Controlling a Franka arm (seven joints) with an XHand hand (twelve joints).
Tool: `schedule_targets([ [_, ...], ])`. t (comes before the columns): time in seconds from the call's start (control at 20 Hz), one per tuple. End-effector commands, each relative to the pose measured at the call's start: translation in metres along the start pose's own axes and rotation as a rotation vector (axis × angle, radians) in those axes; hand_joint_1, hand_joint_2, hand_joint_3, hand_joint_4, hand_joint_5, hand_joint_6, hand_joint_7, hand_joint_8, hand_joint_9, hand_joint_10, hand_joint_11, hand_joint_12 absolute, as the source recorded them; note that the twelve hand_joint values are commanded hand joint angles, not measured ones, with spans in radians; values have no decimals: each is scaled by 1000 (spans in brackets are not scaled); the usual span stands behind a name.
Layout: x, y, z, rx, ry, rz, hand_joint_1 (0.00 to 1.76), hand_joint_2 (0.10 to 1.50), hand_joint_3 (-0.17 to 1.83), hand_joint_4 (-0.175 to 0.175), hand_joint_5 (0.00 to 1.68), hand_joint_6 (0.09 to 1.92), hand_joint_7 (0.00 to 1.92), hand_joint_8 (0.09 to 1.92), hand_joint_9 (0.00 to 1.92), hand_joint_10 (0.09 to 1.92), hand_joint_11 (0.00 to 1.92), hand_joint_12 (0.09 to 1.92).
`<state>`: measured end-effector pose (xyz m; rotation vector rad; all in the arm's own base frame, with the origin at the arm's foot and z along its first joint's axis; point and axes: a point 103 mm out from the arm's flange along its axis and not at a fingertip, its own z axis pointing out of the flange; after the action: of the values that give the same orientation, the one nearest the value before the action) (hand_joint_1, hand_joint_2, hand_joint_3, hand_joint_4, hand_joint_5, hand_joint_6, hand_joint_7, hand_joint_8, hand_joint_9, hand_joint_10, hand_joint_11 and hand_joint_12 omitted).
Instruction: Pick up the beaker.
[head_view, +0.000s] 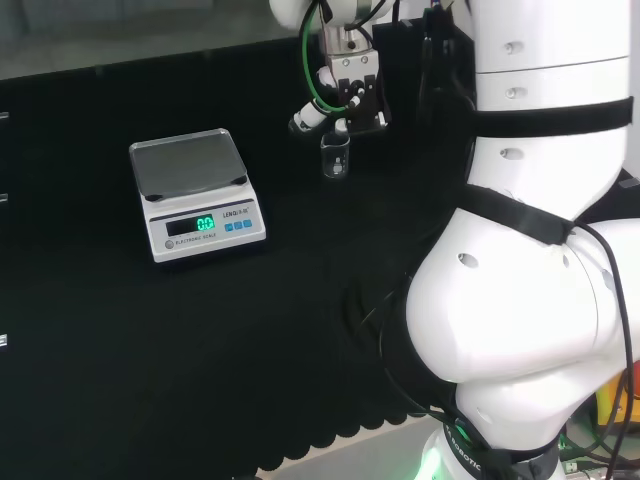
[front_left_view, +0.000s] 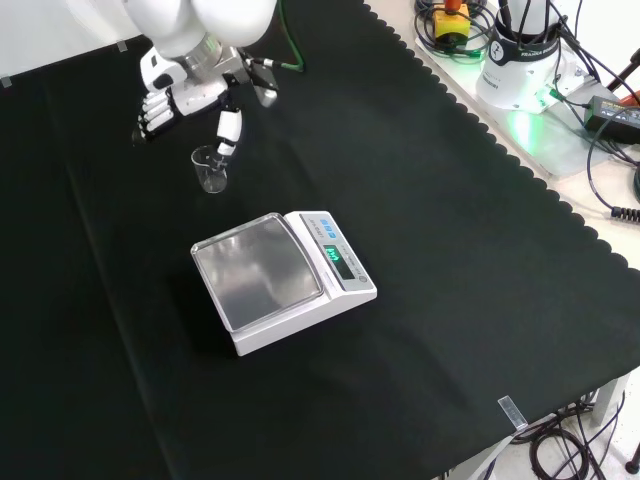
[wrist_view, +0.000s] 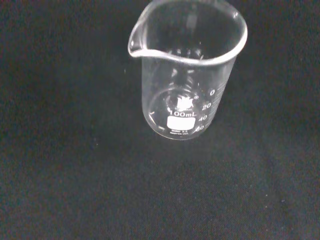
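One clear glass beaker (head_view: 335, 156) is standing upright on the black cloth surface (head_view: 200, 340), with its spout visible at the rim in the wrist view (wrist_view: 187, 75). It looks empty as far as I can tell, and it has white print and a graduated scale on the side.

Front view has the hand (front_left_view: 185, 95) hovering right above the beaker (front_left_view: 211, 169), coming in from the top of the view. Its fingers (front_left_view: 152, 112) hang to the left of the beaker, more or less straight and relaxed, while the thumb (front_left_view: 229, 130) points down just over the rim on the right side. So it's open, not wrapped around anything, and I can't say for sure if the thumb tip is touching the glass.

Head view has the hand (head_view: 345, 95) just above the beaker too.

Also on the surface is a white digital scale (front_left_view: 280, 280) with a steel pan and lit green display, sitting nearer the camera than the beaker in the front view, apart from it.
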<state>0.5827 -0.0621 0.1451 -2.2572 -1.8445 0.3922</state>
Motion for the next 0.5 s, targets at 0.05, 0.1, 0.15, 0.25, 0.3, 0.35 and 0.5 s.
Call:
schedule_targets([
  [0.05, -4, 13, 29, 115, -24, 15, 475, 714, 305, -6, 140, 87, 0, 314, 0, 684, 59, 1547],
  [0.1, -4, 9, 33, 129, -41, 11, 476, 713, 302, -5, 137, 87, 0, 309, 0, 682, 62, 1549],
  [0.15, -4, 5, 35, 138, -50, 12, 477, 712, 298, -4, 133, 87, 0, 302, 0, 680, 68, 1552],
  [0.25, -7, -2, 40, 155, -54, 22, 479, 713, 288, -2, 124, 87, 0, 303, 0, 709, 95, 1555],
  [0.3, -9, -6, 42, 162, -59, 29, 480, 715, 280, -1, 120, 87, 0, 337, 0, 753, 112, 1553],
  [0.35, -11, -10, 44, 168, -60, 33, 482, 716, 273, 0, 117, 87, 0, 379, 0, 795, 129, 1552],
  [0.5, -15, -20, 49, 175, -58, 42, 494, 715, 256, 1, 112, 87, 0, 461, 1, 871, 196, 1543],
])
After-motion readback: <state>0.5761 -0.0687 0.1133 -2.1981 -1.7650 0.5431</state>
